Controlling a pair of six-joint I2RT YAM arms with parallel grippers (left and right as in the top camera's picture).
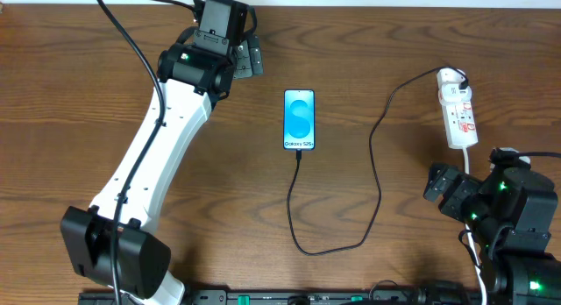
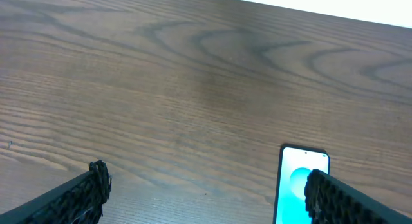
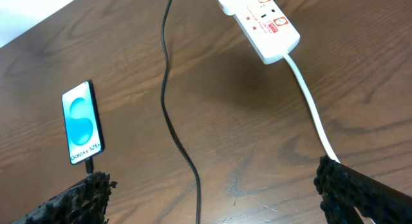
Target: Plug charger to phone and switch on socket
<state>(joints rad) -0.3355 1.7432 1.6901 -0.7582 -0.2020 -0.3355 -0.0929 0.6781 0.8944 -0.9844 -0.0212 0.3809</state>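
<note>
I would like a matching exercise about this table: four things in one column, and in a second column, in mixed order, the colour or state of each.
Things:
1. phone
2. power strip
3. charger cable
4. left gripper

Descriptions:
A. white with red markings
B. open, holding nothing
C. bright blue screen
D. thin and black, lying in a loop

Pairs: 1-C, 2-A, 3-D, 4-B

Bare wood lies open along the far edge of the bench and at its far-left corner. The charger cable loops from the phone to the socket near the right edge, crossing the middle.
</note>
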